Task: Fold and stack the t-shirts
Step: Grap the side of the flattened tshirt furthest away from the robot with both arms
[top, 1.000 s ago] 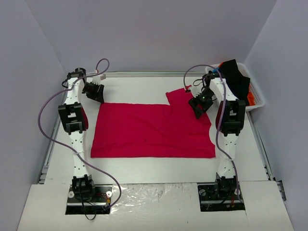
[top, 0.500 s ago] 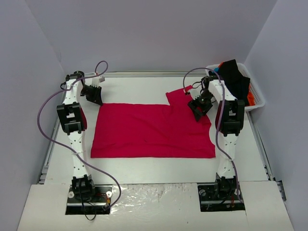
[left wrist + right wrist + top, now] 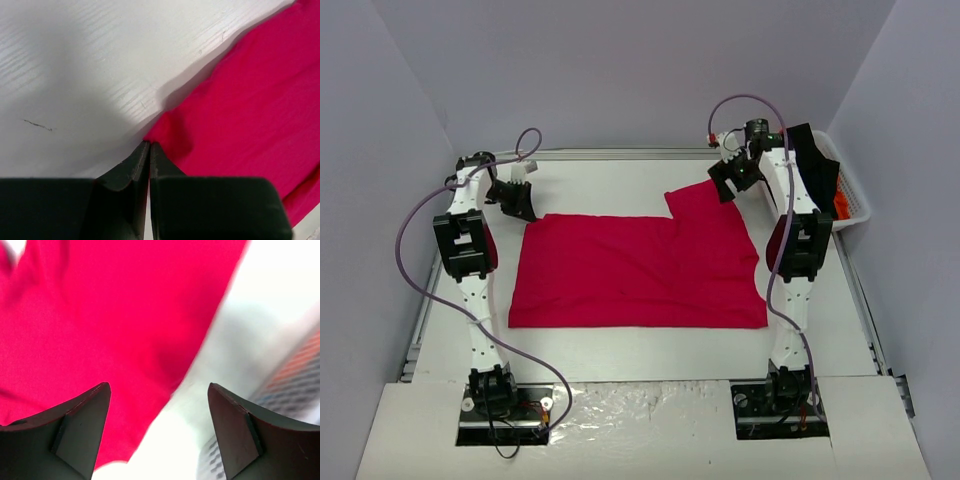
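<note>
Pinching the crimson t-shirt (image 3: pixel 640 270) at its 10 o'clock corner, your left fingers (image 3: pixel 122 172) are closed for folding; your right fingers (image 3: pixel 82 422) gape empty above the 1 o'clock sleeve.

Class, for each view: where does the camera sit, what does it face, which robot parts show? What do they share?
Top: high behind left arm and right arm, facing down on the table; both show, with left tool and right tool.
Left wrist: on the left arm, facing the red shirt, a corner pinched in its shut fingers.
Right wrist: on the right arm, facing the shirt's edge past open fingers.
All share the red shirt.
</note>
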`<state>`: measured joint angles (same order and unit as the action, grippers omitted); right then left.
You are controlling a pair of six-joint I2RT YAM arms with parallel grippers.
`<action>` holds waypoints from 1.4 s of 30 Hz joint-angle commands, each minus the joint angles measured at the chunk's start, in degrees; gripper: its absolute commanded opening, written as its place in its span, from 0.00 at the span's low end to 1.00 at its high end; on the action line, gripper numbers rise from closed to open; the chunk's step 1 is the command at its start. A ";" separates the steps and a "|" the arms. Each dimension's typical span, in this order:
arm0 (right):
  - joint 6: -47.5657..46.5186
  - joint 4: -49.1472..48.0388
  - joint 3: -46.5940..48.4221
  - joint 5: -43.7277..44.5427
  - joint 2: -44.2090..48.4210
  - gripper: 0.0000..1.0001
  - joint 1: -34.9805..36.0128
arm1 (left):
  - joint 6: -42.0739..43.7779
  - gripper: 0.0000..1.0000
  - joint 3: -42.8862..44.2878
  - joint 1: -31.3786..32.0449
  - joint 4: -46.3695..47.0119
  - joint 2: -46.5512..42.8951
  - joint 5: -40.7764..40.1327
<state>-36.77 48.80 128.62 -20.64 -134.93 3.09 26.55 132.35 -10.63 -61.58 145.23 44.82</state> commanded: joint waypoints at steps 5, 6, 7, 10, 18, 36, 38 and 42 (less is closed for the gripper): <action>7.41 -11.69 11.74 1.22 -10.52 0.77 -0.10 | -5.27 0.02 -5.43 -0.44 6.82 -11.45 -2.80; 8.20 -14.66 12.44 1.05 -11.31 0.77 -0.02 | -5.45 0.02 -7.18 -0.44 8.39 -11.98 -3.33; 8.30 -16.17 12.88 0.61 -12.62 0.78 -0.10 | -6.06 0.02 -8.07 -0.44 9.19 -12.86 -3.68; 10.49 -23.20 12.54 0.34 -13.69 0.77 0.07 | -6.42 0.03 -9.04 -0.27 9.46 -13.57 -4.82; 17.25 -37.19 13.93 3.15 -17.54 0.86 0.25 | -5.01 0.02 -9.48 0.70 8.32 -14.36 -7.73; 25.88 -35.70 7.80 -6.86 -18.53 0.74 -1.25 | -4.13 0.02 -12.30 1.05 9.73 -13.31 -8.87; 26.05 -35.35 7.44 -7.39 -18.61 0.67 -1.68 | -4.22 0.02 -12.65 1.14 10.25 -12.96 -8.96; 26.49 -33.68 7.00 -8.27 -19.05 0.58 -2.21 | -4.49 0.02 -13.35 1.14 10.78 -12.78 -8.34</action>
<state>-11.84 10.02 137.64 -27.27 -155.13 1.54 21.85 119.77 -9.72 -51.20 134.69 36.12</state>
